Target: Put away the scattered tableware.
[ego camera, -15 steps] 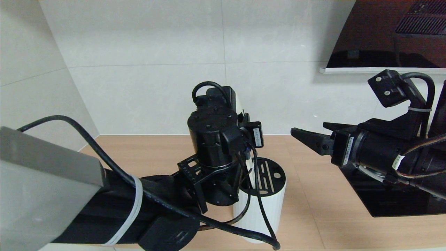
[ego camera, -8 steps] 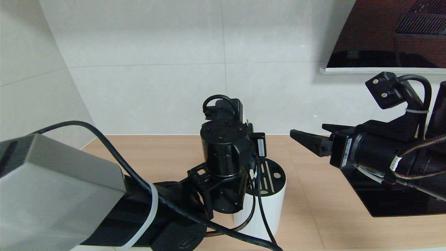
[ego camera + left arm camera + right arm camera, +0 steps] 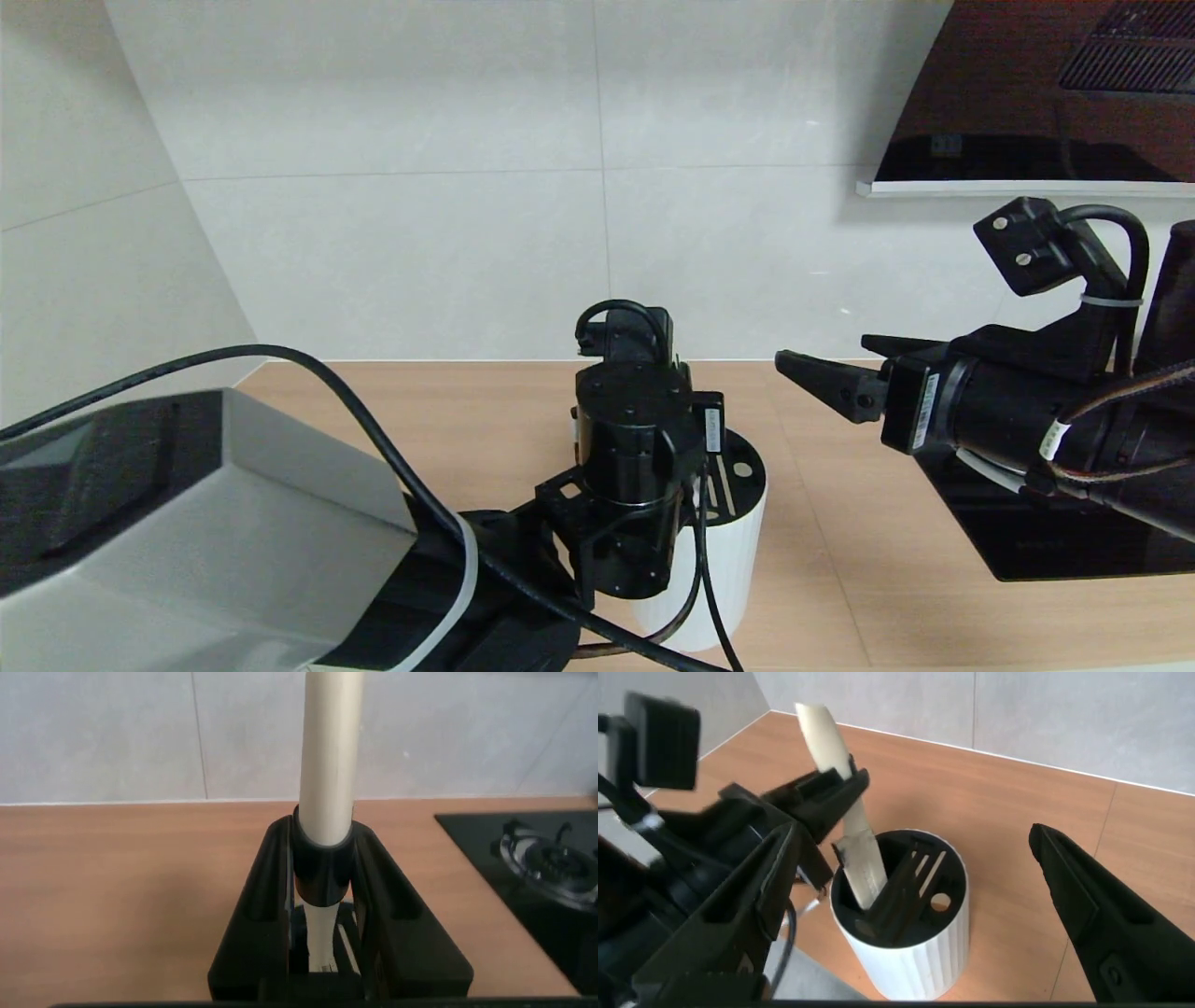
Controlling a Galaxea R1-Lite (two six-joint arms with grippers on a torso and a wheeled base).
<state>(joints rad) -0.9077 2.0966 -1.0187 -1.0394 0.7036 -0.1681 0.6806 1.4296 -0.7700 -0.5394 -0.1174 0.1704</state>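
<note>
Lower and closer over the holder than a second ago, the left gripper [image 3: 322,863] has its fingers [image 3: 271,891] clamped on the cream knife [image 3: 327,747] at its dark collar. It keeps the knife upright so the blade feeds into a slot of the white holder [image 3: 910,952], tip already inside. Off to the side, the right gripper [image 3: 822,359] hangs spread and empty, likely staying clear.

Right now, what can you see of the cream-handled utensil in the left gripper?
The cream-handled utensil looks like a knife: a round matte cream handle, seemingly plastic, above a flat pale blade. It stands nearly upright, handle up. The left gripper is shut on it where handle meets blade. Its lower end dips into the slotted black top of the white holder.
</note>
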